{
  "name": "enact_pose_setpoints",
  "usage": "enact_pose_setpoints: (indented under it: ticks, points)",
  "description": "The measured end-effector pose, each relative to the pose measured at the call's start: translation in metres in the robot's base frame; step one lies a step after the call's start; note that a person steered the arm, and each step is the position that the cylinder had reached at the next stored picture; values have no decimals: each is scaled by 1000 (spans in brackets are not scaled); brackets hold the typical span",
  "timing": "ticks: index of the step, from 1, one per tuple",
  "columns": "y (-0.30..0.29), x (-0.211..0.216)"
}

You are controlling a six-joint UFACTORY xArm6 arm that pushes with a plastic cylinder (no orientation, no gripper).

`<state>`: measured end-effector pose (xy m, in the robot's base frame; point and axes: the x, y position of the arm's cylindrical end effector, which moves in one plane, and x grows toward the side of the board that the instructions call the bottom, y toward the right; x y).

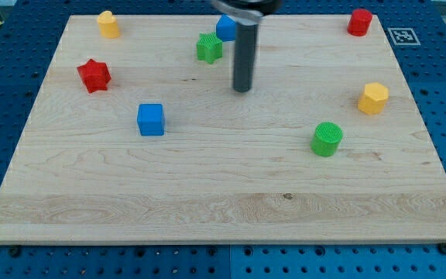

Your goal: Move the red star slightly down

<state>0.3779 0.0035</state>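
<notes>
The red star [94, 75] lies on the wooden board [223, 201] near the board's left edge, toward the view's top. My tip [242, 88] rests on the board in the upper middle, far to the right of the red star. It stands just below and right of the green star [209, 48] and below a blue block [225, 28], touching neither.
A yellow block [108, 24] sits at top left, a blue cube [151, 119] left of centre, a green cylinder [327, 139] right of centre, a yellow hexagonal block [373, 98] at the right, a red block [359, 22] at top right.
</notes>
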Motion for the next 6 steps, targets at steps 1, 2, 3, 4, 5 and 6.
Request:
enact_pose_setpoints:
  ticks: [1,2,3,4,5,6]
  points:
    - [-44,-17]
    - [-72,-32]
    - [-83,-32]
    - [-126,-38]
    - [-171,-47]
    - [-181,-51]
